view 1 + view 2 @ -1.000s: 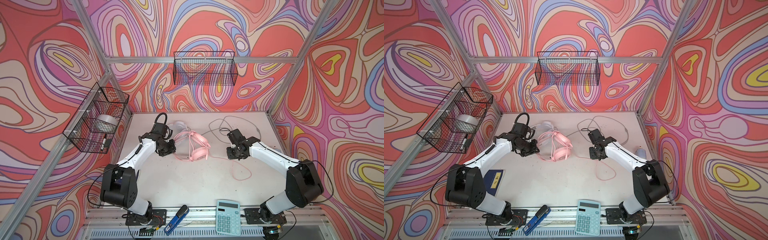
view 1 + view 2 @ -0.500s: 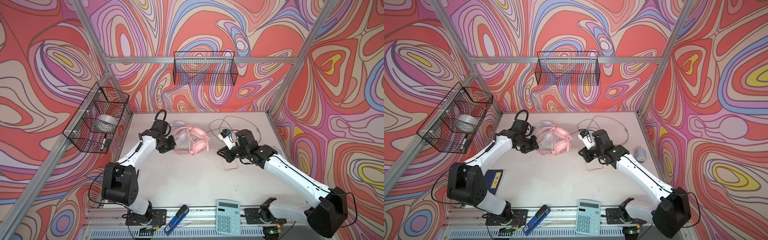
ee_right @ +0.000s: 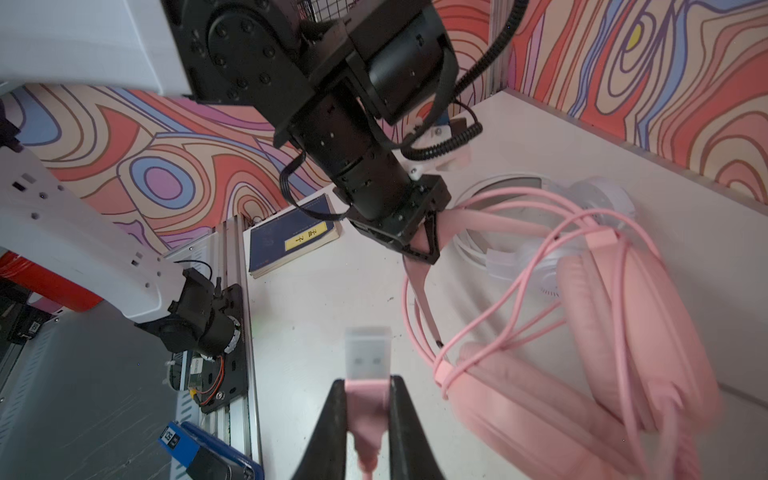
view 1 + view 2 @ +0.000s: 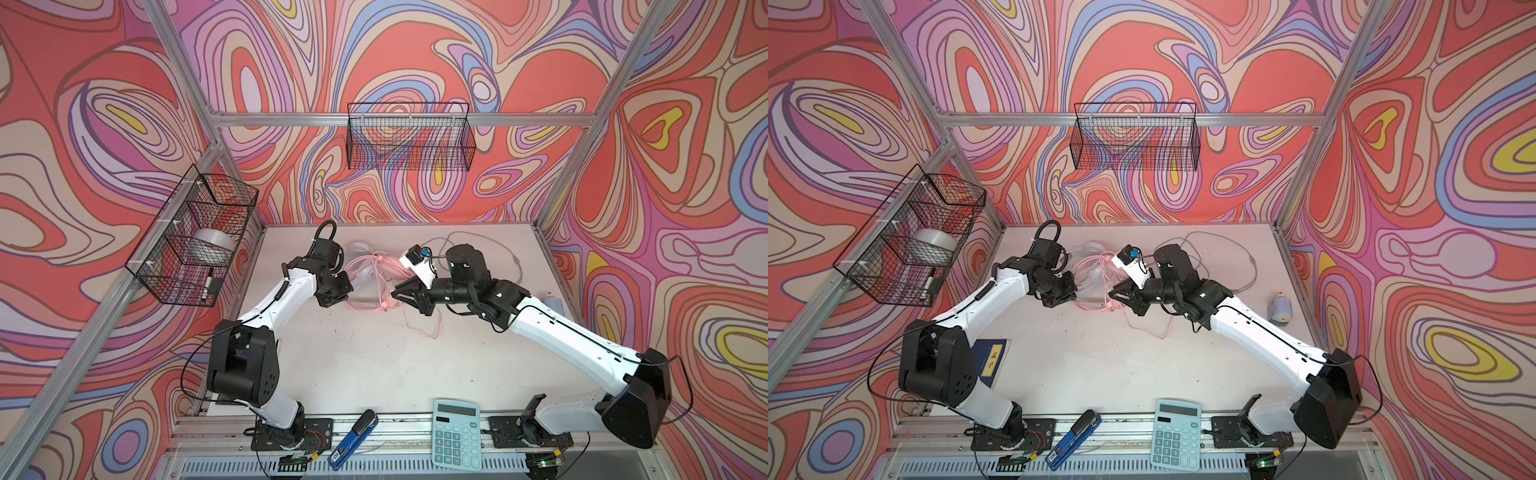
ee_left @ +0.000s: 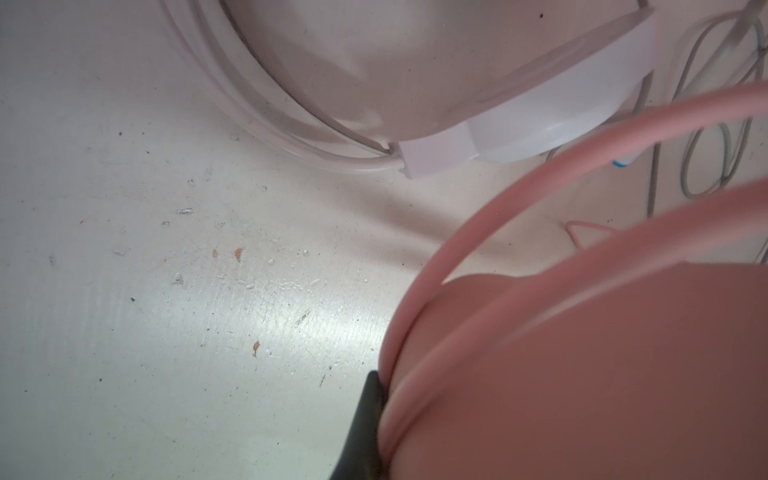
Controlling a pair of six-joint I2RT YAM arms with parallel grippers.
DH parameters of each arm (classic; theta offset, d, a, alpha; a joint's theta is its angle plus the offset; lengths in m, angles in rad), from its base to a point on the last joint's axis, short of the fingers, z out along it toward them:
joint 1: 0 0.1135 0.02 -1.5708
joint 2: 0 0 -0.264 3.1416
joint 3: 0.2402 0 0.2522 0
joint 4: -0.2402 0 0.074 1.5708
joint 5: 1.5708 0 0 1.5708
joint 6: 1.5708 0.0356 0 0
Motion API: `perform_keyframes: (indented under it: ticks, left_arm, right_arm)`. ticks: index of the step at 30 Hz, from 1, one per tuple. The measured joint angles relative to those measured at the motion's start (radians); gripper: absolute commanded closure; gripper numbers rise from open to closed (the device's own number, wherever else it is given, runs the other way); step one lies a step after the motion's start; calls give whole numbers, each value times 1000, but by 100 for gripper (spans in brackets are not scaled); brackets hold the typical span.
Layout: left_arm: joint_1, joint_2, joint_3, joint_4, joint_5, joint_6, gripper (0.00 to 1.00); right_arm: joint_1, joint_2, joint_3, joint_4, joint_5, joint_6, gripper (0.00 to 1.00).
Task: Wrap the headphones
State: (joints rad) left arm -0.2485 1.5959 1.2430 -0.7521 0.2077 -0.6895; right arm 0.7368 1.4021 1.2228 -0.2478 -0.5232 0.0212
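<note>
The pink headphones (image 4: 376,282) (image 4: 1098,286) hang tilted between both arms at mid-table, with pink cord looped around the earcups (image 3: 602,332). My left gripper (image 4: 347,287) (image 3: 419,245) is shut on the pink headband; in the left wrist view one black finger (image 5: 365,424) presses against the pink band (image 5: 602,353). My right gripper (image 4: 395,292) (image 3: 368,395) is shut on the cord's pink USB plug (image 3: 368,361), close to the earcups. The white headphones (image 4: 358,252) (image 5: 498,133) lie behind, their grey cord (image 4: 478,241) spread toward the back right.
A slack loop of pink cord (image 4: 424,328) lies on the table. A wire basket (image 4: 195,237) with a tape roll hangs left, another basket (image 4: 409,141) on the back wall. Calculator (image 4: 455,434) and blue stapler (image 4: 353,432) sit at the front, a blue book (image 4: 992,357) front left, a yarn cone (image 4: 1280,307) right.
My right gripper has carried the plug leftward up to the pink headphones. The left gripper has held the headphones up off the table and shifted slightly back.
</note>
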Motion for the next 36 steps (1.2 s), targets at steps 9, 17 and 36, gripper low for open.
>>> perform_keyframes:
  ticks: [9,17,36]
  left_arm:
    - [-33,14,36,-13,1,10,100]
    - [-56,23,36,-14,21,63,100]
    - [-65,-43,25,-24,95,243,100]
  right_arm:
    - [18,154,116,190,61,87,100]
    - [-10,254,277,244,175,101,100]
    - [-276,356,310,361,418,167,100]
